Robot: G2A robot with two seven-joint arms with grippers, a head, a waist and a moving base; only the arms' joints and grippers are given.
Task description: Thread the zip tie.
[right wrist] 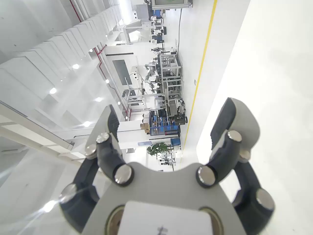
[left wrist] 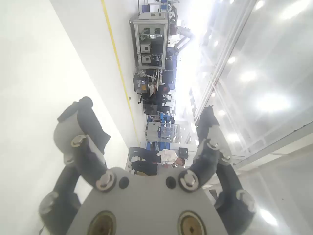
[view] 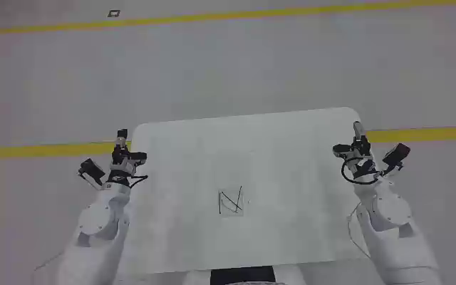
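Observation:
A thin black zip tie (view: 231,201) lies bent into loose crossing lines on the white table (view: 285,149), a little toward the near edge from the middle. My left gripper (view: 122,135) is at the table's left edge, far from the tie. In the left wrist view it (left wrist: 146,113) stands open with nothing between its fingers. My right gripper (view: 357,129) is at the table's right edge, also far from the tie. Its own view shows it (right wrist: 171,113) open and empty, pointing out toward the room.
The tabletop around the tie is bare white surface with rounded far corners. Yellow floor lines (view: 214,16) run behind and beside the table. Machines and racks (left wrist: 151,45) stand far off in the room.

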